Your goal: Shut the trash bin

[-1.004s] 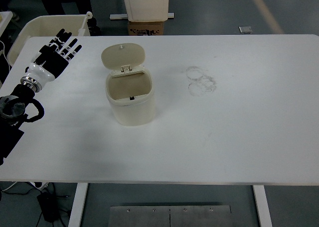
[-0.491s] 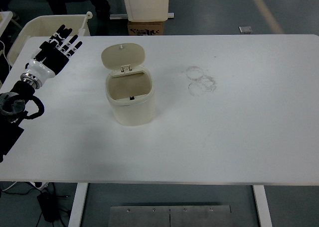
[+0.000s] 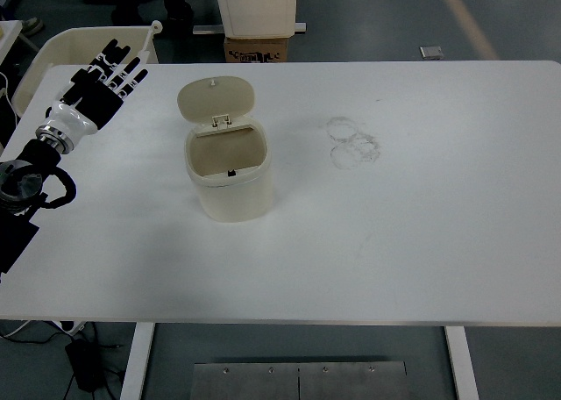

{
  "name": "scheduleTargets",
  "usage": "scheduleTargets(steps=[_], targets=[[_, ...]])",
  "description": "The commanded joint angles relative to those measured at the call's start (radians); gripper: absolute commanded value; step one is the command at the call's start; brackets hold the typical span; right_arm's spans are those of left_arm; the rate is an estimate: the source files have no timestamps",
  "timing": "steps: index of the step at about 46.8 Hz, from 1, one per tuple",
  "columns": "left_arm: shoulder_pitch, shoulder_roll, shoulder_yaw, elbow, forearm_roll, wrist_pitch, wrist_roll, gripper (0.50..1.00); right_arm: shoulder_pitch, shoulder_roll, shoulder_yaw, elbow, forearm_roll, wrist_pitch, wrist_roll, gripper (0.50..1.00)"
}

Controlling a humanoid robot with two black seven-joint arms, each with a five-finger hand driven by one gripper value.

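The bin (image 3: 230, 174) stands open, lid (image 3: 216, 98) tilted back, well right of the left hand (image 3: 98, 86), whose spread fingers hold nothing. The arm is cut off at the bench's (image 3: 421, 233) left edge.

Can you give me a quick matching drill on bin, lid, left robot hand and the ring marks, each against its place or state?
Things:
1. bin
2. lid
3. left robot hand
4. ring marks

States:
A. fingers spread, holding nothing
B. right of the bin, on the table
C. tipped back
D. open on top

Pairs: 1-D, 2-C, 3-A, 4-B
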Motion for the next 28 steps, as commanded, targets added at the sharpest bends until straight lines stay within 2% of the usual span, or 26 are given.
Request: scheduleTargets(steps=[1,18,28], targets=[[0.009,0.016,-0.002,-0.043,-0.002,0.030,-0.001,1.000,0.000,0.000,-0.001,0.000,-0.001,0.000,0.000,0.993],[0.032,0.175,0.011,-0.309,0.000,0.162,0.007,1.000,0.000,0.000,-0.001,0.000,0.001,0.000,0.000,0.993],[0.014,0.272,0.029,-0.418,0.060,0.179,0.016,1.000,0.000,0.000,0.001,0.000,-0.001,0.000,0.000,0.993]])
